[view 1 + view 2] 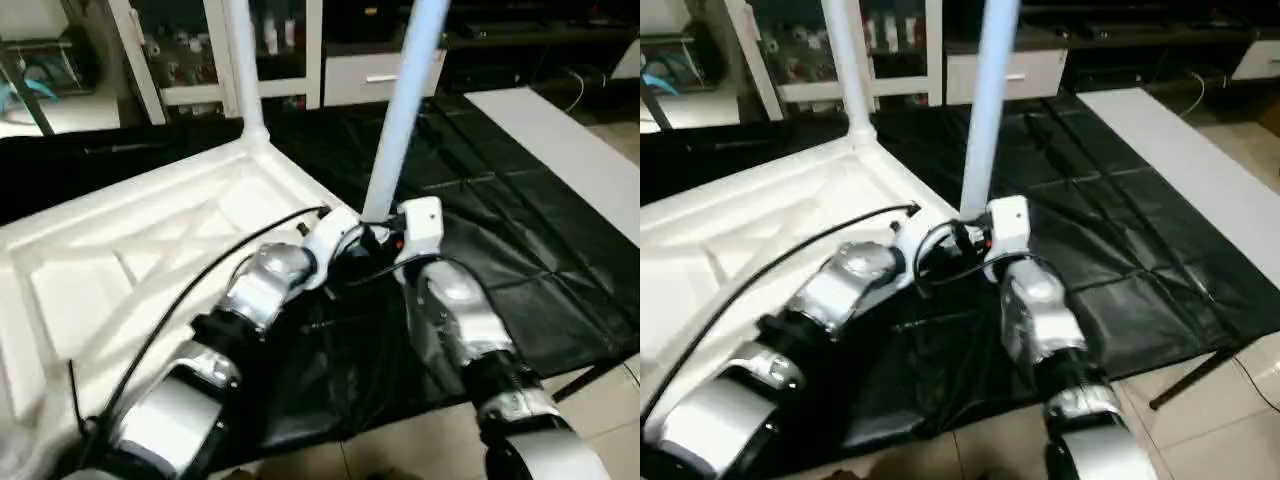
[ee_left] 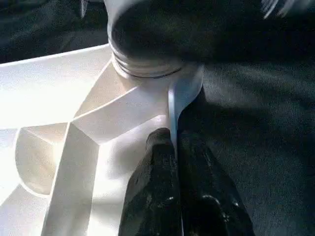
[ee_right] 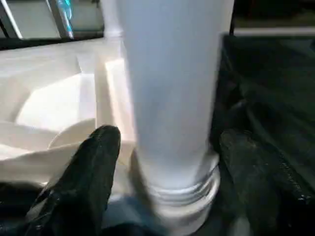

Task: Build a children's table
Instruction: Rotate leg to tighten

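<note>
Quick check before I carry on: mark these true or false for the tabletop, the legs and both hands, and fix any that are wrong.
1. The tabletop lies with its ribbed underside up. True.
2. Two legs stand upright in corner sockets. True: the far leg and the near leg.
3. The right hand is clamped shut on the near leg. False: its fingers stand apart on either side of the leg's base.
4. The left hand is wide open. False: it is shut on the tabletop's edge wall.
5. The tabletop rests on bare floor tiles. False: it lies on a black sheet.
</note>
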Available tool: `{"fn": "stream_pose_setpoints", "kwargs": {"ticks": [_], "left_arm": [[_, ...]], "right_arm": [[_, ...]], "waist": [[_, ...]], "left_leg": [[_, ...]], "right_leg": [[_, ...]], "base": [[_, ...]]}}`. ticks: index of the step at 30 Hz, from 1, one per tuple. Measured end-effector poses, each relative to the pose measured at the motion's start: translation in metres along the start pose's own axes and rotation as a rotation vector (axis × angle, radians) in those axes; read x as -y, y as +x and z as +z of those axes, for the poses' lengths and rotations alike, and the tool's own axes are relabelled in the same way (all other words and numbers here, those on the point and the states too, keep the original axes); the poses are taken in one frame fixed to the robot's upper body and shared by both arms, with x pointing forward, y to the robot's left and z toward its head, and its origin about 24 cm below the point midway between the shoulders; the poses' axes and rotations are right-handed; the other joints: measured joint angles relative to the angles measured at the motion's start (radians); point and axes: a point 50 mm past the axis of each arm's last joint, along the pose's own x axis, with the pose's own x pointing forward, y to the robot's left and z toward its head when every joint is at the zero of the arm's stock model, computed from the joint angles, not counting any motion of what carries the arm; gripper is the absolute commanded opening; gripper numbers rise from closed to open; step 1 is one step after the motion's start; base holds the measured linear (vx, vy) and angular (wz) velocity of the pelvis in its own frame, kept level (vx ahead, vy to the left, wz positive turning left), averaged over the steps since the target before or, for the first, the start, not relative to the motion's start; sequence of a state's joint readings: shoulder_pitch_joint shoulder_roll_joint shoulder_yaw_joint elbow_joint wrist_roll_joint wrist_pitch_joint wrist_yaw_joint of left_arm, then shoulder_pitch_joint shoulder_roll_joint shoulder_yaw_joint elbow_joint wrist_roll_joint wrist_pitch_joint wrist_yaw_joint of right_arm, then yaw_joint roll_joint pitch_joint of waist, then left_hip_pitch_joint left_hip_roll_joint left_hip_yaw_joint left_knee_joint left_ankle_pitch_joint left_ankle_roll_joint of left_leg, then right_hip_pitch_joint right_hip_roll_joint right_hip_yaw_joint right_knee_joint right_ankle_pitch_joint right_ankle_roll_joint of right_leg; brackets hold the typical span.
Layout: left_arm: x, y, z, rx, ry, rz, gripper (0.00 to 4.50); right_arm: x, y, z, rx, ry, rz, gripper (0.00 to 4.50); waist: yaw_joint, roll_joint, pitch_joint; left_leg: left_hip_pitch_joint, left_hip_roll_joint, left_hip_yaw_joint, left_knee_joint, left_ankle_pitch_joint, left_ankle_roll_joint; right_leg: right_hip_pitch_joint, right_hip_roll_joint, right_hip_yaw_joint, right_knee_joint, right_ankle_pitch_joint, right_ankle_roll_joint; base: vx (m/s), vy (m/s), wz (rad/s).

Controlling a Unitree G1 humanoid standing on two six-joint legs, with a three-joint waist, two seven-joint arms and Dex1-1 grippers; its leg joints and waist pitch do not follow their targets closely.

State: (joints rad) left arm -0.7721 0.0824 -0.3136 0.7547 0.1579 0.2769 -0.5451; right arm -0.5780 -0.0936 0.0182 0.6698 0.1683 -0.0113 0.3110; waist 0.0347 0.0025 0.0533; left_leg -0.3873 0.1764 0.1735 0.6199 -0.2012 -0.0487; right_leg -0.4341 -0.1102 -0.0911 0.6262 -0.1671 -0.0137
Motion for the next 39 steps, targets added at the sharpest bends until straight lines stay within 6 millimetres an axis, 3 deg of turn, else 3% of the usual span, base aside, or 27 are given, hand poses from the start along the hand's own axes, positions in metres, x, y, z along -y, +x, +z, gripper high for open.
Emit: {"fn": "stream_pose_setpoints", "kwargs": {"ticks": [7,12,18,28,39], "left_arm": [[0.003,-0.019,-0.012,0.018,0.139,-0.258,0.00],[0.009,-0.029,-0.017,0.027,0.196,-0.407,0.00],[0.013,-0.050,-0.027,0.013,0.223,-0.608,0.00],[0.017,-0.057,-0.030,-0.021,0.260,-0.704,0.00],[0.018,-0.061,-0.031,-0.026,0.265,-0.709,0.00]], "right_arm": [[0.025,-0.032,0.022,0.028,-0.051,0.241,4.23],[0.024,-0.043,0.024,-0.005,-0.108,0.380,4.44],[0.026,-0.078,0.002,-0.212,-0.199,0.680,4.44],[0.009,-0.083,-0.006,-0.289,-0.244,0.871,4.44],[0.009,-0.084,-0.012,-0.340,-0.274,0.933,3.48]], "waist": [[0.013,0.001,0.000],[0.022,0.001,0.000],[0.028,-0.002,0.000],[0.026,-0.008,0.000],[0.023,-0.013,-0.001]], "left_leg": [[0.004,0.001,0.000,-0.004,0.000,0.001],[0.004,0.001,0.002,-0.004,-0.003,-0.002],[0.005,0.001,0.004,-0.004,-0.003,-0.001],[0.005,0.002,0.008,-0.004,-0.002,0.000],[0.007,0.001,0.011,-0.004,-0.001,0.001]], "right_leg": [[0.012,0.001,0.000,-0.010,0.000,0.000],[0.018,0.000,0.001,-0.016,0.000,0.000],[0.022,-0.001,0.002,-0.018,0.000,0.000],[0.026,-0.001,0.009,-0.017,-0.002,0.004],[0.026,0.001,0.016,-0.017,-0.003,0.005]], "base": [[0.000,0.000,0.00],[0.000,0.000,0.00],[0.000,0.000,0.00],[0.000,0.000,0.00],[0.000,0.000,0.00]]}}
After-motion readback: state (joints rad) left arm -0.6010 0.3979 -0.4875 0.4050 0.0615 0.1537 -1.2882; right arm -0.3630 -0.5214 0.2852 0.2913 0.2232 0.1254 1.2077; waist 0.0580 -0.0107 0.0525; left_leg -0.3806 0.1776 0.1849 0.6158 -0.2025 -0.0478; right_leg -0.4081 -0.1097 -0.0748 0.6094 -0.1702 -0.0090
